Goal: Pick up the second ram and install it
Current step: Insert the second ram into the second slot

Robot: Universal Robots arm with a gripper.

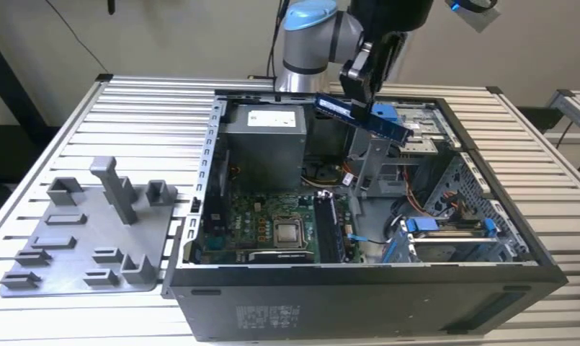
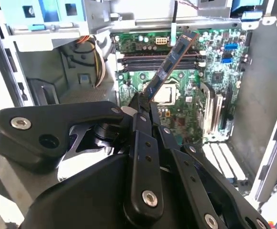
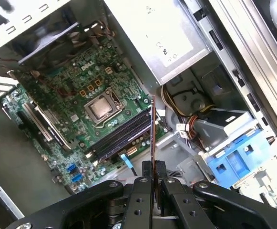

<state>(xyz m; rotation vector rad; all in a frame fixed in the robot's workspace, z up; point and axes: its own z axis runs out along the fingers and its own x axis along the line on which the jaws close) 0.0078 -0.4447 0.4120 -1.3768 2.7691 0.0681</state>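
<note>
Gripper (image 2: 144, 102) closed tight on the middle of the second ram (image 2: 170, 62), holding it edge-on and tilted in the air above the open case (image 1: 367, 281), over the motherboard (image 3: 62, 81) and its black slots (image 3: 124, 133), likely to line its edge up with one; not seated.

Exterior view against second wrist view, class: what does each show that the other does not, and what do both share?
Exterior view, not the wrist one: the grey fixture tray on the slatted table. Second wrist view, not the exterior: small blue connectors on the green motherboard. Both: the end effector shut on the second ram, tilted above that motherboard.
</note>
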